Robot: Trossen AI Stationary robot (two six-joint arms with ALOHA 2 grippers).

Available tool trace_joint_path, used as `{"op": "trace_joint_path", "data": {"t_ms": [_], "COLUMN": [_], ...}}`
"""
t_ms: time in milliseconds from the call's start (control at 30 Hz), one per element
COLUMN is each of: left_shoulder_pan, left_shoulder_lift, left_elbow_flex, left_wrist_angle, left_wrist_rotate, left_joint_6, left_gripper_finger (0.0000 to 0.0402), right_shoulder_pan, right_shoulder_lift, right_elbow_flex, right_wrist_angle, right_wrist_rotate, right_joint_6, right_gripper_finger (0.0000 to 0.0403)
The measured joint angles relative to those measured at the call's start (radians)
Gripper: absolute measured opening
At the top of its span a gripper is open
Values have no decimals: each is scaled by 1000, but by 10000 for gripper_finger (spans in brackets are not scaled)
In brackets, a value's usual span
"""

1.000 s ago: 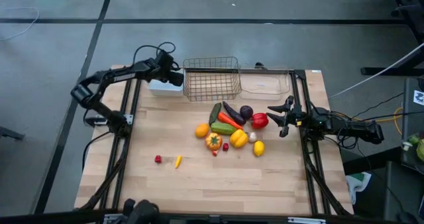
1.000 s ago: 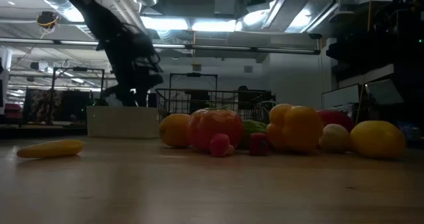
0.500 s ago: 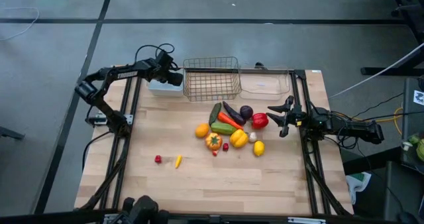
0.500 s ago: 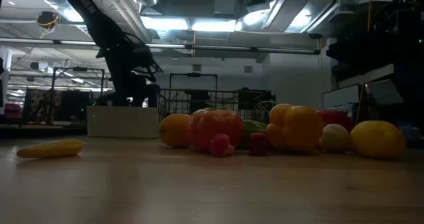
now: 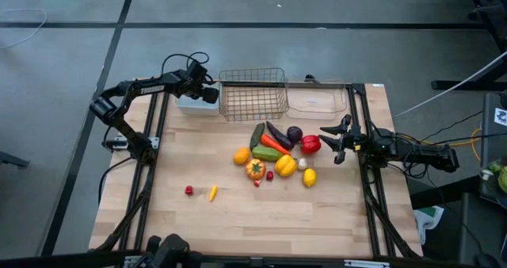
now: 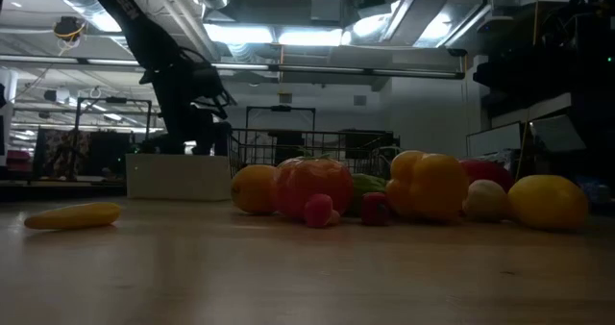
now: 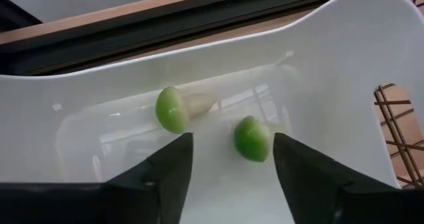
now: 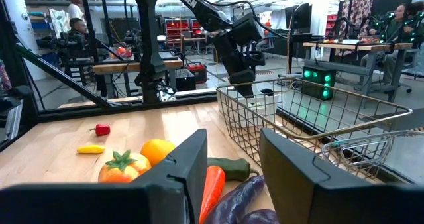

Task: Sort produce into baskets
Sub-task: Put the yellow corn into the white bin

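My left gripper (image 5: 207,94) hangs over the white tray (image 5: 188,105) at the table's far left, pointing steeply down. It is open (image 7: 232,141). Two small green pieces (image 7: 173,109) (image 7: 252,138) lie on the tray's floor, the second between the fingertips, close to one finger and, as far as I can see, untouched. The remaining produce (image 5: 277,153) lies in a heap at the table's middle. My right gripper (image 5: 331,139) waits level at the table's right edge, open (image 8: 233,141), with nothing in it.
A wire-mesh basket (image 5: 253,93) stands right of the white tray, and a clear bin (image 5: 317,100) right of that, both at the far edge. A small red piece (image 5: 189,190) and a yellow piece (image 5: 212,193) lie apart near the table's left. People sit beyond the table.
My left gripper has sunk a little toward the white tray and then kept still.
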Motion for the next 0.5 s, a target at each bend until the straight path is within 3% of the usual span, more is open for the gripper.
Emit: {"op": "trace_joint_path", "data": {"t_ms": [200, 500], "left_shoulder_pan": [0, 0], "left_shoulder_lift": [0, -54], "left_elbow_flex": [0, 0], "left_wrist_angle": [2, 9], "left_wrist_rotate": [0, 8], "left_joint_6": [1, 93], "left_gripper_finger": [240, 242], "right_shoulder_pan": [0, 0], "right_shoulder_lift": [0, 0], "right_elbow_flex": [0, 0], "right_wrist_angle": [0, 0], "right_wrist_rotate": [0, 0], "right_joint_6": [0, 0], "right_gripper_finger": [138, 138]}}
